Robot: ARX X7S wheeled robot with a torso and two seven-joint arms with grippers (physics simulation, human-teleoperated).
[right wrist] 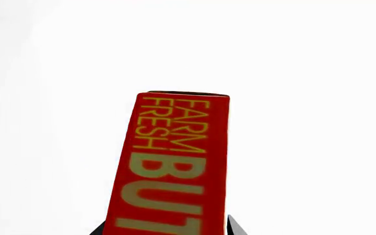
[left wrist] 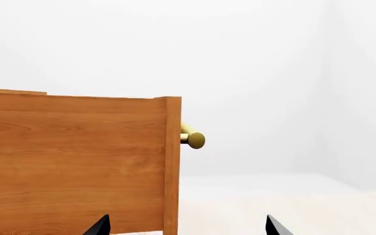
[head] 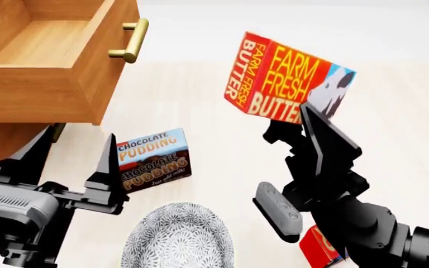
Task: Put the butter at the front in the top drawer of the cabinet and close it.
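The right pincer [head: 304, 120] is clamped on the small red-and-orange carton lettered "FARM FRESH BUTTER" [head: 289, 84], gripping its lower edge so the carton stands tilted above the black fingers, lifted clear of the pale desk [head: 408, 111]. In the right wrist view the carton's red narrow side [right wrist: 172, 166] fills the middle of the picture, rising straight out from between the two dark fingertips at the lower edge.

The carried butter is in the air to the right of the light-brown wooden top drawer [head: 43, 67], well apart from it — level with the drawer's front and its brass bar handle [head: 130, 40]. The drawer stands pulled out, its bare wooden floor showing. It belongs to the light-brown wooden cabinet [head: 6, 139], whose front shows below the drawer.

The left pincer [head: 69, 159] is held wide with nothing between its fingers, hanging under the open drawer's front corner. The left wrist view shows the drawer's side panel [left wrist: 70, 161] and the handle's end [left wrist: 193, 139].

Just right of the left pincer a brown-and-blue "CHOCOLATE PUDDING" box [head: 153, 160] leans on the desk; nearer the robot sits a grey patterned bowl [head: 177, 237]. A second red carton [head: 320, 245] peeks from behind the right arm — mostly hidden.
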